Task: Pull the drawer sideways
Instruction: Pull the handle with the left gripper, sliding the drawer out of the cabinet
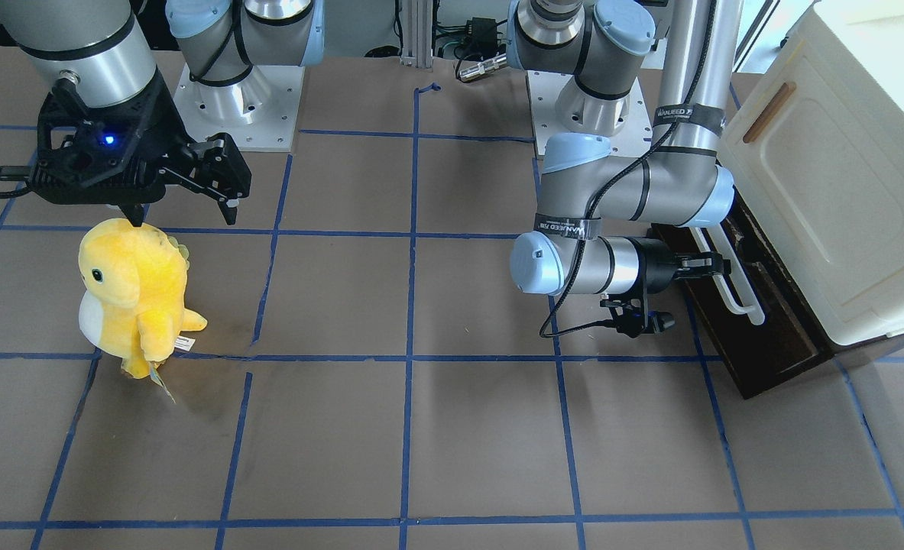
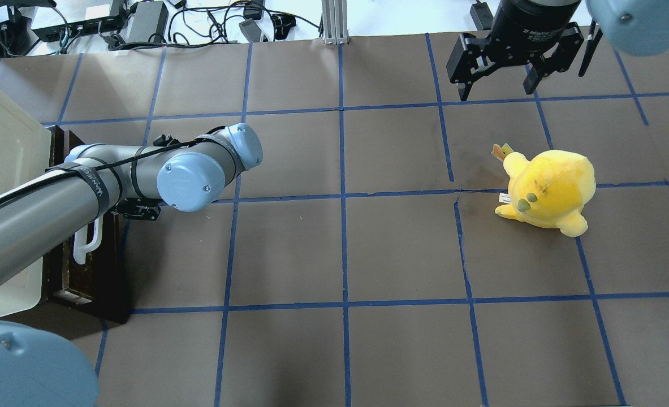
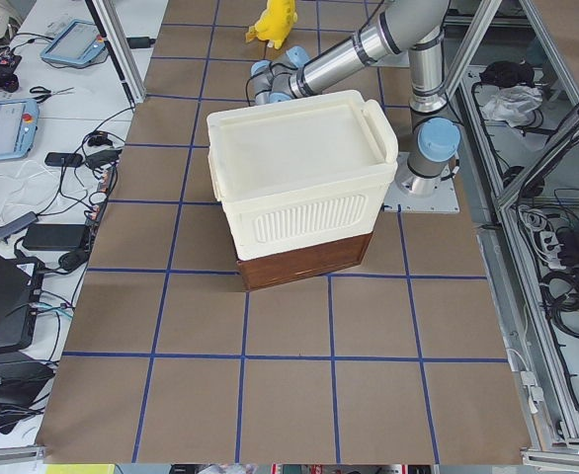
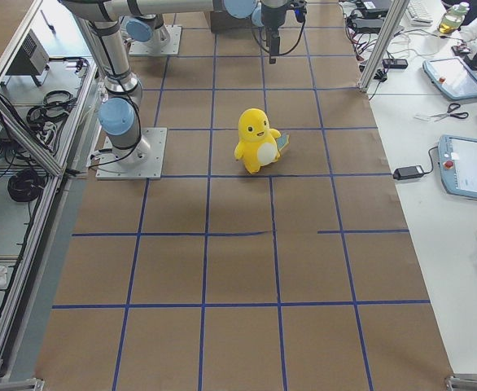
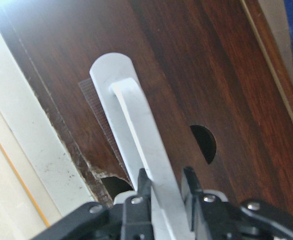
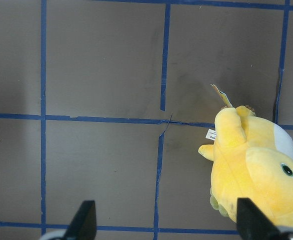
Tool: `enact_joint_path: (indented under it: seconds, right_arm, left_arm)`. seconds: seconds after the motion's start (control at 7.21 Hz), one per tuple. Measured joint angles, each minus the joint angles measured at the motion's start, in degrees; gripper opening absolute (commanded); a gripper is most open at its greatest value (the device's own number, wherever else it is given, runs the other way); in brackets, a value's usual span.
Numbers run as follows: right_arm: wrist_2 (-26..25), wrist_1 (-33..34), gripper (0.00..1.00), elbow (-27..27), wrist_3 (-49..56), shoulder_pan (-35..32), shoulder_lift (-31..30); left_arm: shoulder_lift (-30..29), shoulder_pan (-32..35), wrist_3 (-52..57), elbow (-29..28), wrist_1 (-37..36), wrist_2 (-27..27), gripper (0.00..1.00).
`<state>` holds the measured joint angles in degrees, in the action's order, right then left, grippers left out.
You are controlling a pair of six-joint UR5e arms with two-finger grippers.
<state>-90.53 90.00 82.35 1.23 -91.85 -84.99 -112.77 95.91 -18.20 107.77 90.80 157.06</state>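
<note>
The dark brown drawer (image 1: 776, 336) sits at the bottom of a cream-white cabinet (image 1: 826, 191), at the table end on my left. A long white bar handle (image 1: 736, 296) runs along its front. My left gripper (image 1: 715, 265) is shut on this handle. In the left wrist view the fingers (image 5: 142, 186) clamp the bar (image 5: 136, 115) from both sides against the wood (image 5: 186, 65). In the overhead view my left arm hides the grip, and only the handle's lower end (image 2: 82, 249) shows. My right gripper (image 2: 497, 90) is open and empty, above the table beyond the plush toy.
A yellow plush toy (image 1: 134, 290) stands on the brown table on my right side; it also shows in the right wrist view (image 6: 256, 170). The cabinet has a door with a small brown handle (image 1: 769, 112). Blue tape lines grid the table.
</note>
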Motion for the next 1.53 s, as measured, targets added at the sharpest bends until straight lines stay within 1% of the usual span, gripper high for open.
enact_joint_path:
  seconds: [1.53]
  right_arm:
    - [0.0, 0.0, 1.0, 0.0, 0.0, 0.0, 0.0]
  left_arm:
    - [-0.5, 3.7, -0.9, 0.0, -0.4, -1.0, 0.0]
